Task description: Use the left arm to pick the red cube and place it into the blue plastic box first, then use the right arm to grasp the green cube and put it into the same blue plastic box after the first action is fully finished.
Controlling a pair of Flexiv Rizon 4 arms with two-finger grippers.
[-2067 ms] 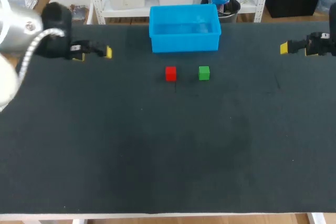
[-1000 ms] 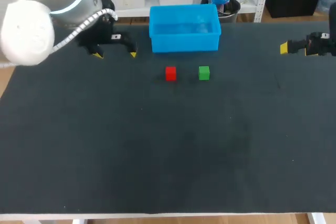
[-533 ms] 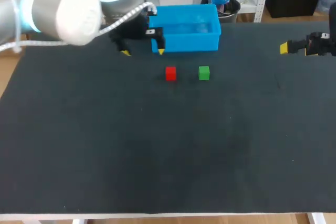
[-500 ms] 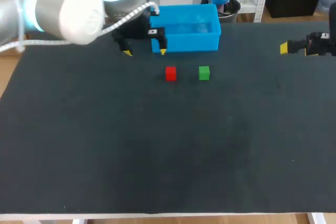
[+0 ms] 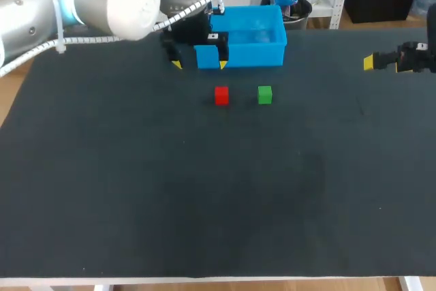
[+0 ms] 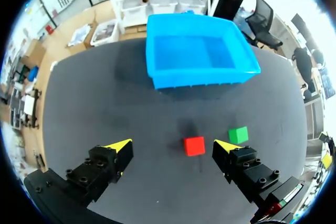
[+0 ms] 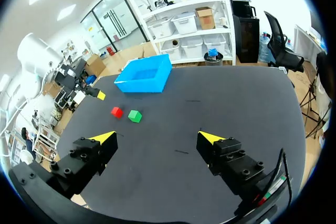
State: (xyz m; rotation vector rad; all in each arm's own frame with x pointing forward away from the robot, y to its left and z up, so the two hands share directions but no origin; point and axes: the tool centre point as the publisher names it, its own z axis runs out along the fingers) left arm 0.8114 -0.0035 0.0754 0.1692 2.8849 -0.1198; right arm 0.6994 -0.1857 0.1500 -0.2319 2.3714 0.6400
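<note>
The left arm has been swung in from the table's (image 5: 204,202) left side over the last two seconds, and the left gripper (image 5: 199,65) is now brought near the front left corner of the blue plastic box (image 5: 238,56), just behind the red cube (image 5: 221,95) in the head view. Its fingers are held wide apart and nothing is carried between them. In the left wrist view the red cube is seen between the two yellow tips, nearer one finger than the other, and not touched by either. The red cube and the green cube (image 5: 265,95) have not been shifted: both are left side by side on the table, in front of the box, with a small gap between them. The right gripper (image 7: 157,138) has been kept at the table's right edge, fingers spread and empty. The approach is thus judged nearly done; a small centring and a descent are still needed before the red cube can be gripped.
</note>
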